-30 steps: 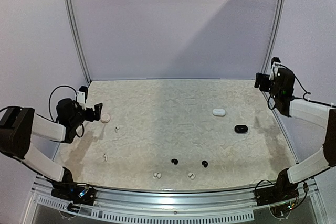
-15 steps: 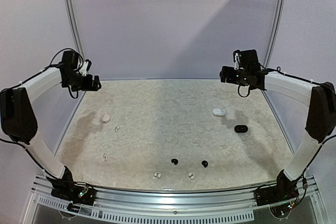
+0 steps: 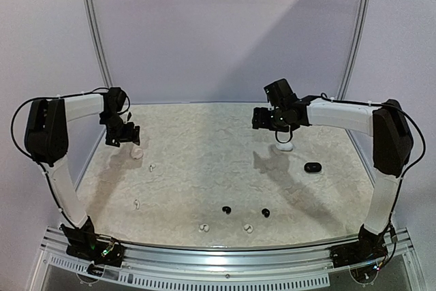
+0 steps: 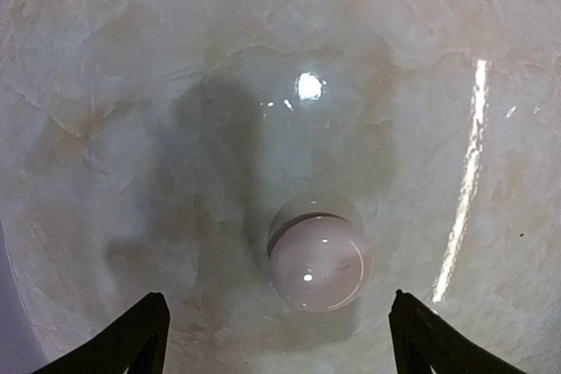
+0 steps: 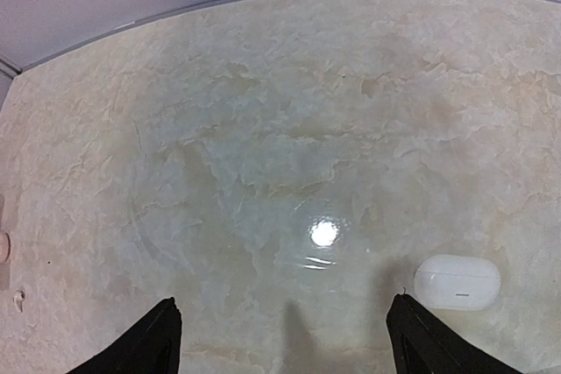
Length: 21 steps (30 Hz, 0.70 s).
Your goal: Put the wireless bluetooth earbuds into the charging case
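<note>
Left gripper (image 4: 277, 299), jaws spread wide and empty, hangs over a pale pink charging case (image 4: 317, 260). Four white earbuds (image 3: 151, 167) and two black earbuds (image 3: 226, 209) lie loose on the table (image 3: 204, 134), outside any case. Right gripper (image 5: 285, 299), likewise spread and empty, hovers beside a white charging case (image 5: 457, 282). A black charging case (image 3: 313, 167) lies farther right.

Six earbuds (image 3: 226, 209), three cases (image 3: 313, 167)

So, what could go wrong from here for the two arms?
1. The glossy, rounded pink case sits slightly off-centre under the open left pincer; closing may squirt it away.
2. The white case lies outside the open right pincer; a straight descent would likely miss or clip it.
3. The white earbud near the pink case could be knocked.
</note>
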Available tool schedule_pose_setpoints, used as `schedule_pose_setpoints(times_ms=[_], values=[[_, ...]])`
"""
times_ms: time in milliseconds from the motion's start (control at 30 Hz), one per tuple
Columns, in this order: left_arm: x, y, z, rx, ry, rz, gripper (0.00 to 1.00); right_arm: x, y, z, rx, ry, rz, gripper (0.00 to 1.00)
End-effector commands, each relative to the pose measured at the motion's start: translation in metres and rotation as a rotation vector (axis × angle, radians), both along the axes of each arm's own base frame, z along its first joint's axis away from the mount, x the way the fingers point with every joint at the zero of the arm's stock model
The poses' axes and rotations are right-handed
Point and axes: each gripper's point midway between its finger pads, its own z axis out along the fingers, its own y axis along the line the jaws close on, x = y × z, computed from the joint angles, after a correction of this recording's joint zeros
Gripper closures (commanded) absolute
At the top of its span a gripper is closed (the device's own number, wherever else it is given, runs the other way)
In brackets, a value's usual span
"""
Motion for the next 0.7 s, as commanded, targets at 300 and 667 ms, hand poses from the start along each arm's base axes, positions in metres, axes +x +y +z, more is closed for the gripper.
schedule_pose_setpoints(times_ms=[300,667], values=[[0.006,-0.01,-0.035,0.05,0.039,0.043,0.16,-0.01,0.026,-0.015,-0.002,0.045,-0.013,0.18],[0.004,-0.015,-0.051,0.033,0.063,0.052,0.2,-0.017,0.034,-0.026,-0.004,0.066,-0.012,0.18]])
